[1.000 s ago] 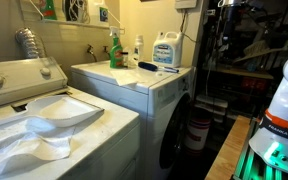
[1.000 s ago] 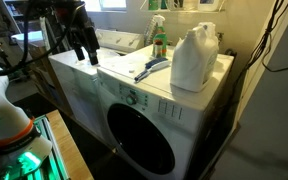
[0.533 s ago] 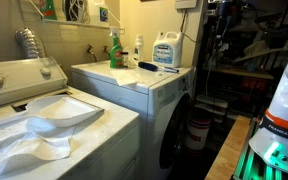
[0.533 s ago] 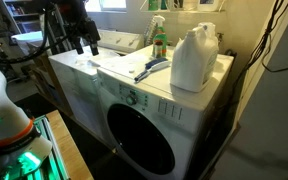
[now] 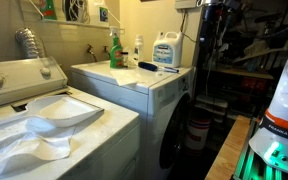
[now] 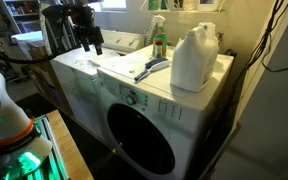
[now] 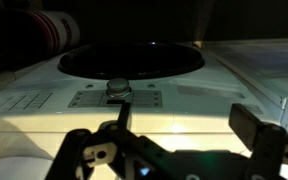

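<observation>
The hand (image 7: pixel 184 128) hangs over the pale top of a front-loading washer (image 7: pixel 234 75), its two dark fingers (image 7: pixel 252 125) spread wide apart and touching nothing. Past the top's edge lies the control panel (image 7: pixel 44 100) with a round knob (image 7: pixel 117 88). Beyond that is the dark circular door (image 7: pixel 134 60). A blurred red-and-white container (image 7: pixel 49 28) sits at the upper left.

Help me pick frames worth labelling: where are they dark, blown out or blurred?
Wrist view: dim, the black two-finger gripper blurred up close, the white washer's round door nearly black. In an exterior view, the dark robot arm sinks into shadow. In an exterior view, the bright window is washed out.
</observation>
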Motion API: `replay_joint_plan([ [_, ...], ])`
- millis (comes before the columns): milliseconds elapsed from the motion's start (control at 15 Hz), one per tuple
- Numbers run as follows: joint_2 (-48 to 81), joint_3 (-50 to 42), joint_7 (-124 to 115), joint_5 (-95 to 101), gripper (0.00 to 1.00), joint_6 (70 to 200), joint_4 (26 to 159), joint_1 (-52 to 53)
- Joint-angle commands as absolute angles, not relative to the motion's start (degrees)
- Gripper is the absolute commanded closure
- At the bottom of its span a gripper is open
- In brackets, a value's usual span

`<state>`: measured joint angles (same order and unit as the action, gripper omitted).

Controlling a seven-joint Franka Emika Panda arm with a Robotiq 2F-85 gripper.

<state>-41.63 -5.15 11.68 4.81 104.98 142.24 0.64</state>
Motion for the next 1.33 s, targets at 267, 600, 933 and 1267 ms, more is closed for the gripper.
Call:
replay_joint_plan([
  [267,-28.01,-0.38,1.00,2.20,0.00,117.45,138.03,0.23],
  [600,-20.26,2.15,-3.16,4.03,0.00,124.18,135.50,-0.21],
  [933,-17.94,1.98,-2.22,4.98,0.00,126.70,135.43,0.25],
  [1267,-16.50,1.97,-2.22,5.50,0.00,126.88,134.60,0.19],
])
